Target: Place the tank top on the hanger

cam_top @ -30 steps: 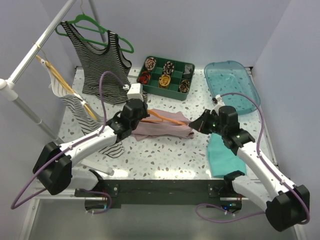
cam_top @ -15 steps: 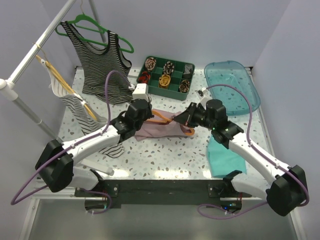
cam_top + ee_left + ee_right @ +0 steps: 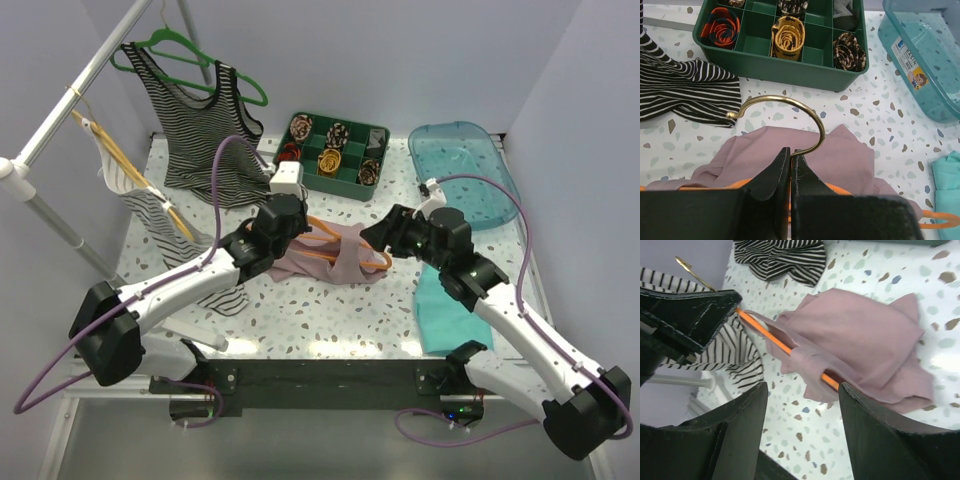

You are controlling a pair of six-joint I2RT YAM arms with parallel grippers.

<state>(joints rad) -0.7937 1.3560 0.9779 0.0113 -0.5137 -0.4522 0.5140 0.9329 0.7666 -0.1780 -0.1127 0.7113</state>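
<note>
The dusty-pink tank top (image 3: 335, 258) lies crumpled on the speckled table, with one strap looped over an arm of the orange hanger (image 3: 352, 248). My left gripper (image 3: 298, 228) is shut on the hanger's neck just below the gold hook (image 3: 790, 106); the pinch shows in the left wrist view (image 3: 791, 152). My right gripper (image 3: 378, 238) stands open at the tank top's right side. In the right wrist view its jaws (image 3: 802, 390) straddle the strap-covered stretch of the hanger (image 3: 765, 333) without touching the tank top (image 3: 865, 335).
A green compartment tray (image 3: 300, 178) of rolled items and a clear teal bin (image 3: 465, 170) sit at the back. A folded teal cloth (image 3: 450, 312) lies under my right arm. Striped tank tops (image 3: 205, 130) hang from a rack pole (image 3: 80, 90) on the left.
My right gripper has opened and let go of the tank top, then drawn back slightly to the right. The left gripper still holds the hanger in about the same place.
</note>
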